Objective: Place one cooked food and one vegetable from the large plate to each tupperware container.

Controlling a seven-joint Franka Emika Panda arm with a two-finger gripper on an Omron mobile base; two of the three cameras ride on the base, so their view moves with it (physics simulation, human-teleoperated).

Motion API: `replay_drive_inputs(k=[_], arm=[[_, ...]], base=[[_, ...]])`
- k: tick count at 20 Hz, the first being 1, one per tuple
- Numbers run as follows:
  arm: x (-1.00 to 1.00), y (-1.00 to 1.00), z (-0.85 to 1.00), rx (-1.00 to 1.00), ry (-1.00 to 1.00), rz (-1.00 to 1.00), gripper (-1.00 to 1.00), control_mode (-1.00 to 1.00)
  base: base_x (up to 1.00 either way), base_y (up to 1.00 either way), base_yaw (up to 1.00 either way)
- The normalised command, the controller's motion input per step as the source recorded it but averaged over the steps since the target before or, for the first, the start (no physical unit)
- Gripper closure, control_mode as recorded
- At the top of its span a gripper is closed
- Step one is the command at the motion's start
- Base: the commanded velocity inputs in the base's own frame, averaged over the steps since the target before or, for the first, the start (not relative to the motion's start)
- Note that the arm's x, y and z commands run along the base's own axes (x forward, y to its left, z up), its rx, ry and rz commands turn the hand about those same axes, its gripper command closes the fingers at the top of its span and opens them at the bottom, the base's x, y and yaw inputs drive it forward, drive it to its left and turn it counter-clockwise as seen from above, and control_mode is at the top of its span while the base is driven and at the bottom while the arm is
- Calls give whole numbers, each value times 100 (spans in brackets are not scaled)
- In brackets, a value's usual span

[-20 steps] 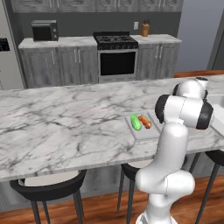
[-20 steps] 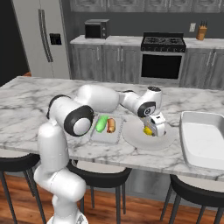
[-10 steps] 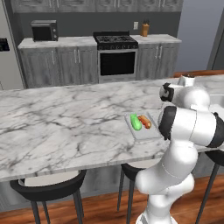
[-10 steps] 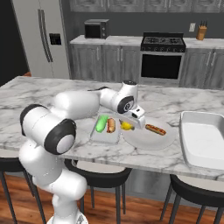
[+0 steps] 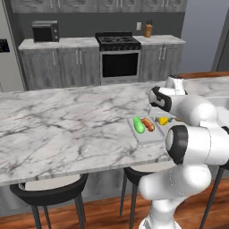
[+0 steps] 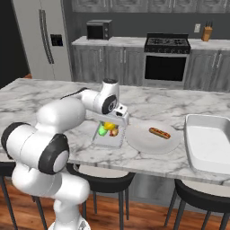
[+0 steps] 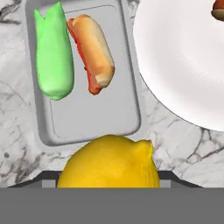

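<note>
Pincer (image 6: 113, 122) pinching a yellow vegetable (image 7: 109, 162), which hangs high over the near edge of the small tupperware container (image 7: 94, 118). The fingertips are hidden behind the vegetable, so I judge the hold from how it sits at the hand.

Taken left to right in the right base view, the small container comes first. It already holds a green vegetable (image 7: 53, 57) and a hot dog (image 7: 90, 52), lying side by side and just touching. Beside it is the large plate (image 7: 183, 57), with a second hot dog (image 6: 160, 132) on it. Just to the right of the plate stands the larger container (image 6: 209, 143), which looks bare.

The main risk, as I read it, is a release here. The small container already has its pair, so a third item would leave the larger one short of a vegetable.

A second risk is that the rounded vegetable lands on the rim, rolls onto the desk and possibly off its near edge.

A low carry rightwards could also clip the plate's rim or nudge the hot dog on it.

A grip on a smooth, bulging skin may slip if the arm swings fast.
</note>
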Motion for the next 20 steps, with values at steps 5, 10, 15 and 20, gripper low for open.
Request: replay_drive_inputs(k=[5, 10, 15, 20], arm=[[-26, 13, 20, -1, 0, 5, 100, 100], [0, 0, 0, 0, 0, 0, 100, 100], [0, 0, 0, 0, 0, 0, 100, 100], [0, 0, 0, 0, 0, 0, 100, 100]], base=[[-36, -7, 3], [-80, -91, 1], [-52, -100, 0], [11, -94, 0]])
